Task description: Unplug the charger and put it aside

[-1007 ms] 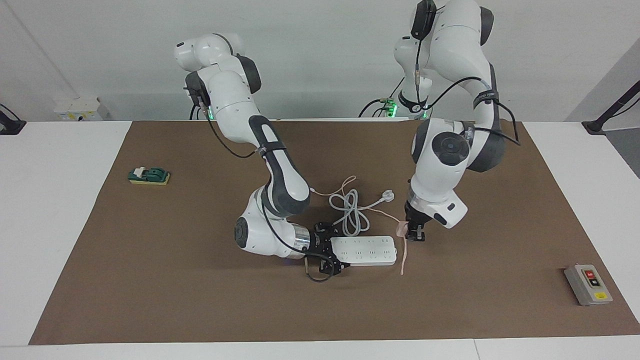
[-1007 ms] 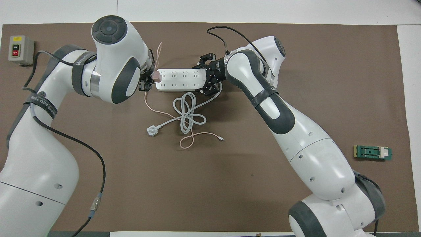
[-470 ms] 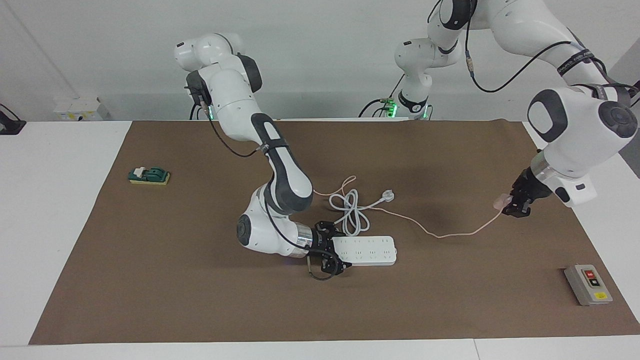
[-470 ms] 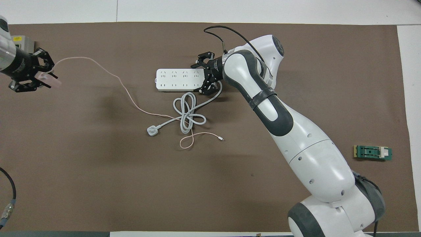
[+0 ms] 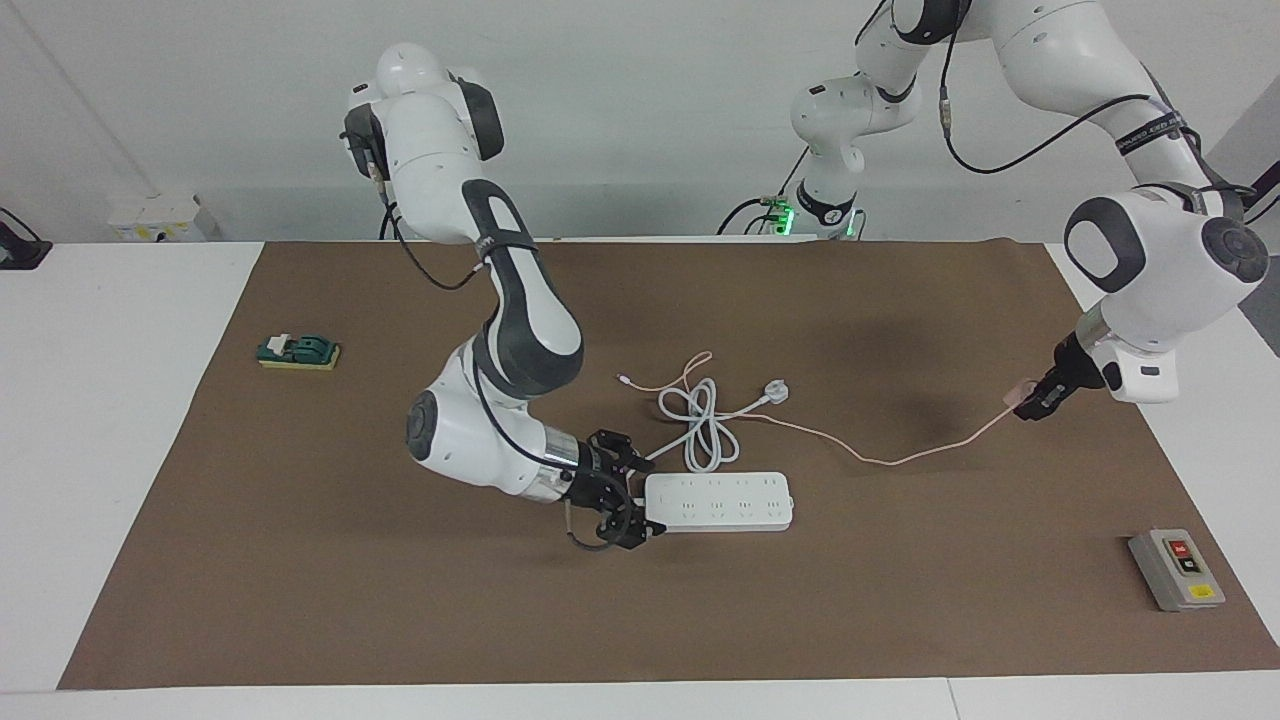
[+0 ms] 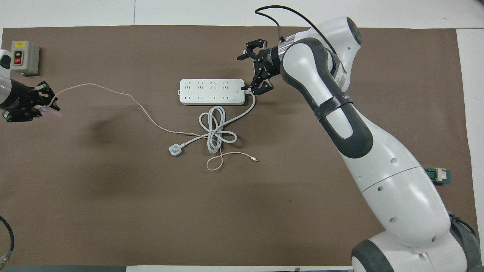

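The pale-pink charger [image 5: 1022, 393] is unplugged and held in my left gripper [image 5: 1035, 402], in the air over the mat's edge at the left arm's end of the table. In the overhead view the charger [image 6: 51, 113] shows at the left gripper [image 6: 36, 107]. Its thin pink cable [image 5: 880, 460] trails back across the mat [image 6: 132, 100] to the white cord coil. My right gripper [image 5: 638, 498] is open at the end of the white power strip [image 5: 718, 501], its jaws spread and holding nothing. Both also show in the overhead view: right gripper [image 6: 247, 73], power strip [image 6: 211, 91].
The strip's white cord coil [image 5: 700, 425] and round plug [image 5: 775, 391] lie nearer to the robots than the strip. A grey switch box [image 5: 1175, 568] sits at the left arm's end. A green block [image 5: 298, 351] lies at the right arm's end.
My left gripper carried the charger away from the strip to the left arm's end of the table, stretching out the cable. My right gripper let go of the strip and drew back off its end.
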Robot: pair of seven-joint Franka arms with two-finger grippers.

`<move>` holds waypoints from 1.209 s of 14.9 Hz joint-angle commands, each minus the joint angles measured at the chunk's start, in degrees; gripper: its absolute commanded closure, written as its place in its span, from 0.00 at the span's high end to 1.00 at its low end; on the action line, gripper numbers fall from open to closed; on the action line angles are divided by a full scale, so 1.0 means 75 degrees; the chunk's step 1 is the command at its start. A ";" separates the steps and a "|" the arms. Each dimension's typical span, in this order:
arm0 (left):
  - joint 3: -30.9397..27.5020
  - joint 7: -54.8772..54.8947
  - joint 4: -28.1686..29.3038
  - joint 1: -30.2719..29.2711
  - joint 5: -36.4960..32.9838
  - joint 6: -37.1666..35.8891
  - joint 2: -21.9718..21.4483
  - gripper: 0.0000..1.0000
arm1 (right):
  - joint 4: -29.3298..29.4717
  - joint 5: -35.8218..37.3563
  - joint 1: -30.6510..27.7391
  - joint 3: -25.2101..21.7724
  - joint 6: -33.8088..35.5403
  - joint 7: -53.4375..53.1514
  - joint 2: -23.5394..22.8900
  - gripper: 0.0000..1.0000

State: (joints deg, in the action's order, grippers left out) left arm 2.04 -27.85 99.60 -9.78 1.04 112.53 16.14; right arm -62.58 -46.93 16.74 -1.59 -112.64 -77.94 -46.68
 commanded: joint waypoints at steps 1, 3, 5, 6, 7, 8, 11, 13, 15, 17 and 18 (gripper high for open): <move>-0.0026 0.0140 0.0396 0.0050 0.0037 0.0218 -0.0395 1.00 | -0.0832 0.1155 -0.0250 -0.0198 0.0905 0.0463 0.1265 1.00; -0.0014 0.0163 0.0175 0.0120 0.0025 0.0148 -0.0394 1.00 | -0.0843 0.2255 -0.0601 -0.0198 0.1736 0.2083 0.1850 1.00; 0.0068 0.0186 -0.0421 0.0167 -0.0033 -0.0190 -0.0418 1.00 | -0.0855 0.3544 -0.1034 -0.0198 0.2652 0.4974 0.2413 1.00; 0.0080 0.0221 -0.0691 0.0249 -0.0033 -0.0389 -0.0406 1.00 | -0.0855 0.3945 -0.1199 -0.0198 0.2853 0.5975 0.2590 1.00; 0.0068 0.0326 -0.0961 0.0308 -0.0068 -0.0670 -0.0406 1.00 | -0.0867 0.4344 -0.1398 -0.0198 0.3064 0.7099 0.2777 1.00; 0.0080 0.0629 -0.1161 0.0343 -0.0080 -0.0916 -0.0418 1.00 | -0.0902 0.4696 -0.1551 -0.0198 0.3205 0.8131 0.2953 1.00; 0.0080 0.1636 -0.1396 0.0449 -0.0080 -0.1666 -0.0674 1.00 | -0.1089 0.5388 -0.1880 -0.0198 0.3277 1.0478 0.3480 1.00; 0.0103 0.2200 -0.1351 0.0472 -0.0011 -0.2194 -0.1177 1.00 | -0.1171 0.5775 -0.2009 -0.0198 0.3265 1.1513 0.3809 1.00; 0.0115 0.2529 -0.1024 0.0507 0.0002 -0.2604 -0.1821 1.00 | -0.1358 0.6232 -0.2009 -0.0198 0.3277 1.1762 0.4195 1.00; 0.0115 0.2798 -0.0952 0.0869 -0.0021 -0.3061 -0.2046 1.00 | -0.1860 0.6328 -0.2009 -0.0198 0.3265 1.1740 0.4791 1.00; 0.0115 0.2869 -0.0905 0.0882 -0.0022 -0.3086 -0.2082 1.00 | -0.2199 0.6328 -0.2044 -0.0209 0.3242 1.1728 0.5131 1.00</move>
State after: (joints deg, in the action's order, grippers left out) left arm 3.43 -8.47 89.68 -5.04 1.03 90.38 2.92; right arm -71.15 -0.74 1.81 -3.54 -87.50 8.77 -15.12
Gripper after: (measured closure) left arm 0.000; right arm 0.000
